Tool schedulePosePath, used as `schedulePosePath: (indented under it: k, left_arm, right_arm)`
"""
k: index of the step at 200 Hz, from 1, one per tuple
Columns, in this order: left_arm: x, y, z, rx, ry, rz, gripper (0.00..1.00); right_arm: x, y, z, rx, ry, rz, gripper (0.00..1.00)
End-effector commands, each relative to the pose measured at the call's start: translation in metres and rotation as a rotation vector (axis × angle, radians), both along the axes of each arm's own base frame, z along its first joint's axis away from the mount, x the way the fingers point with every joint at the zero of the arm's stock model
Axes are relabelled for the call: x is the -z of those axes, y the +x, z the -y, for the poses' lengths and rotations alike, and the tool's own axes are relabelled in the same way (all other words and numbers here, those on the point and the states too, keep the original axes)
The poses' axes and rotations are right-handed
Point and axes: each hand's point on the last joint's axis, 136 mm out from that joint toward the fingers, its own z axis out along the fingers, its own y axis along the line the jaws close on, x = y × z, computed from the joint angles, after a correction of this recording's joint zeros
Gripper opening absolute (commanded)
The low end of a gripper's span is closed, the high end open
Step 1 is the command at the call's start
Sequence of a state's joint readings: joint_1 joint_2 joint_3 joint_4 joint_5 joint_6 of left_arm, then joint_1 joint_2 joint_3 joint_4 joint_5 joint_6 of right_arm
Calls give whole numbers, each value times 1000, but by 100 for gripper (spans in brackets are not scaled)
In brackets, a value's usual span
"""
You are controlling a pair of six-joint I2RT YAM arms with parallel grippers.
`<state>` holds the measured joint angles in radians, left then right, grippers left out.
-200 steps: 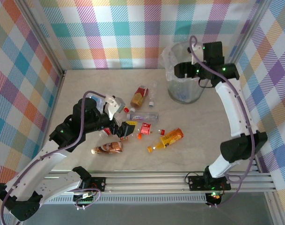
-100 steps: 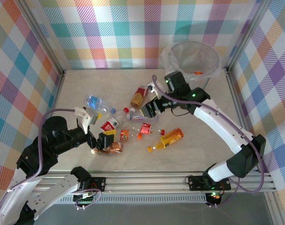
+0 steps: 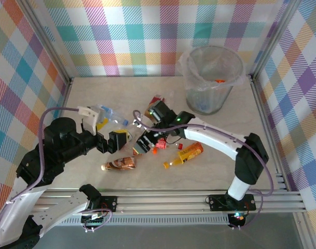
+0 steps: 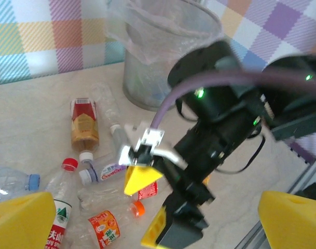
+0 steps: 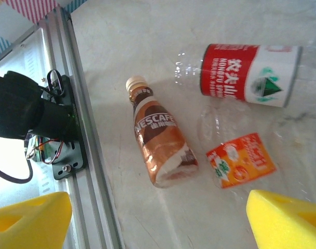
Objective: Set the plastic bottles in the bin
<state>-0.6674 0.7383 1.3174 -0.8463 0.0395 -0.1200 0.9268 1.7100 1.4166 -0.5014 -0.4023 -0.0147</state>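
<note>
- currently, left gripper [image 3: 111, 142] sits left of centre, claw apart, empty.
- right gripper [image 3: 146, 143] claw apart, empty, over plastic bottles [image 3: 190, 152] scattered mid-frame on the table [image 3: 225, 155].
- bin [image 3: 209, 98] upright, upper right.

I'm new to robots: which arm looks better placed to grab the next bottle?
Probably right: the right gripper hangs open over the bottles, a brown bottle framed between its fingers, and the bin stands upright on the right.
</note>
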Motion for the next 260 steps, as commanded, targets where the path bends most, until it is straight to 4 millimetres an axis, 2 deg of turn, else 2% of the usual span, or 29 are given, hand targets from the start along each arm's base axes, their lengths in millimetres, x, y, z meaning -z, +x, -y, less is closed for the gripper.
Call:
schedulePosePath:
  k: [1,18,36,92,126,154,197,227,260]
  left_arm:
    - [-6,-4,-27,-134,-26,-37,100]
    - [0,-6,-45,-221,-7,-76,100]
    - [7,-15,-55,-250,4,-129,100]
    - [38,-55,-85,-281,77,-282,100]
    - [53,-65,-80,-222,113,-337,100]
    - [58,-65,-67,-145,140,-343,100]
    - [61,-64,-58,-79,181,-341,100]
    - [56,-63,-55,-63,164,-307,100]
    - [53,-59,-53,-64,151,-276,100]
  right_arm:
    - [6,-11,-25,-54,51,8,87]
    - [17,-20,-38,-85,27,33,87]
    - [28,-26,-48,-106,12,37,86]
    - [55,-37,-60,-153,-29,55,85]
    - [79,-38,-62,-182,-111,134,82]
    - [88,-37,-65,-193,-145,183,79]
    - [107,-37,-70,-221,-218,237,77]
    - [122,-39,-73,-243,-266,269,77]
    - [146,-38,-74,-268,-363,340,77]
